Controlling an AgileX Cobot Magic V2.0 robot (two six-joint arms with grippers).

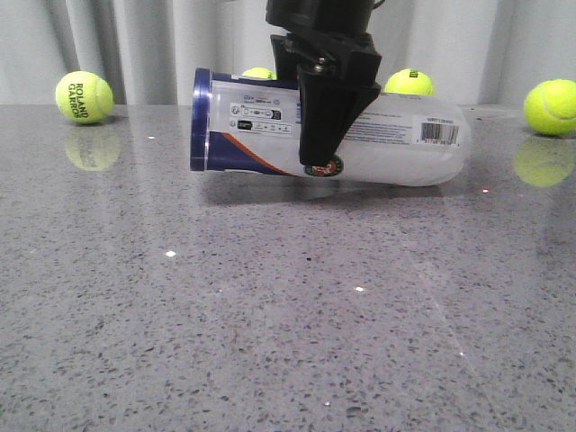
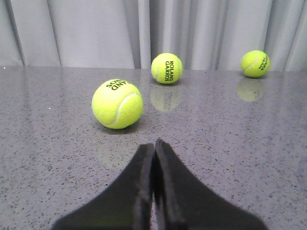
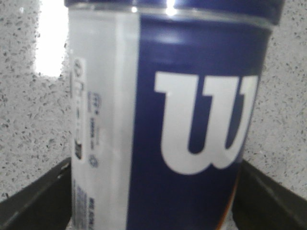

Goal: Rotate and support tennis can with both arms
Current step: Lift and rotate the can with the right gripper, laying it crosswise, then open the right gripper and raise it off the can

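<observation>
Tennis can tilted on its side, navy rim toward the left and raised off the grey speckled table.

Right gripper straddles its middle from above, fingers against both sides, opening to let it go. Left gripper is pressed closed on nothing, pointing toward three tennis balls.

Four tennis balls on speckled grey table, curtain behind.
</observation>
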